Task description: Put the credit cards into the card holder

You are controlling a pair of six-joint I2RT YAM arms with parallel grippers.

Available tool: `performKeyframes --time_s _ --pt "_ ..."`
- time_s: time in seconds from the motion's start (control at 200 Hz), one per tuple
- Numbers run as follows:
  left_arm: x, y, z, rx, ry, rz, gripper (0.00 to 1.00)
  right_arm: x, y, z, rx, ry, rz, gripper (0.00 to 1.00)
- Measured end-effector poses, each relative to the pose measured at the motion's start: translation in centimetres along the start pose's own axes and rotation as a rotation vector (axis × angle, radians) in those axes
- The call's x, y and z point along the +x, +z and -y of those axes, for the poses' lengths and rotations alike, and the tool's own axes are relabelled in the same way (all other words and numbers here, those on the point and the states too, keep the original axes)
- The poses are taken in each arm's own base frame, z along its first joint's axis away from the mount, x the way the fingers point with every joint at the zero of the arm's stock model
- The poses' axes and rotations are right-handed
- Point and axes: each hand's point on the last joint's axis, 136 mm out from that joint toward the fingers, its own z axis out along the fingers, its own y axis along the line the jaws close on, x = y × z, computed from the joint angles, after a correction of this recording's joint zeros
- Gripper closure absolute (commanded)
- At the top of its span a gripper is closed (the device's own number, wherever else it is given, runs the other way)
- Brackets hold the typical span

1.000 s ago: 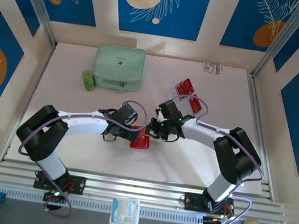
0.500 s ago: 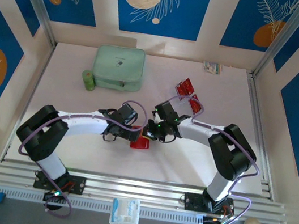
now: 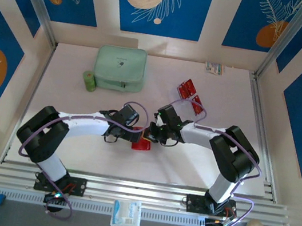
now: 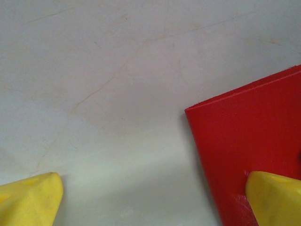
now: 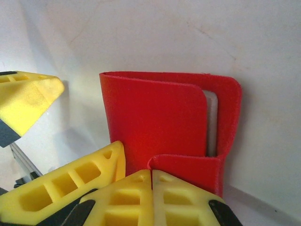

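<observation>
While the right hand (image 5: 151,181) is pressing closed at the flap of the mid-counter card holder (image 5: 155,113), the left hand (image 4: 155,202) is gaping open, fingertip (image 4: 275,197) on it | credit cards (image 3: 187,88) are lying beyond the right hand toward the counter's far-right corner | right arm is sitting nearer them.

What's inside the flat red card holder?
A pale sleeve edge shows at the open side of the flat red card holder. The cover hides whether any card is inside.

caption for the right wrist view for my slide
Right gripper, shut, at the near edge of the red card holder, a pale sleeve visible under its flap.
</observation>
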Motion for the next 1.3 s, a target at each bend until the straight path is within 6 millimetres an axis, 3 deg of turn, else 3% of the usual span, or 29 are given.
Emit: performKeyframes --time_s 0.455,0.885,1.3 --pt "0.0 0.0 0.0 0.001 0.0 0.002 0.0 -0.1 -0.3 -0.2 -0.047 0.022 -0.012 1.0" --pt "0.0 0.0 0.0 0.001 0.0 0.001 0.0 -0.6 -2.1 -0.2 -0.028 0.037 0.006 1.0" --pt "0.0 0.0 0.0 0.0 -0.001 0.001 0.0 -1.1 -1.8 -0.8 -0.028 0.035 0.002 1.0"
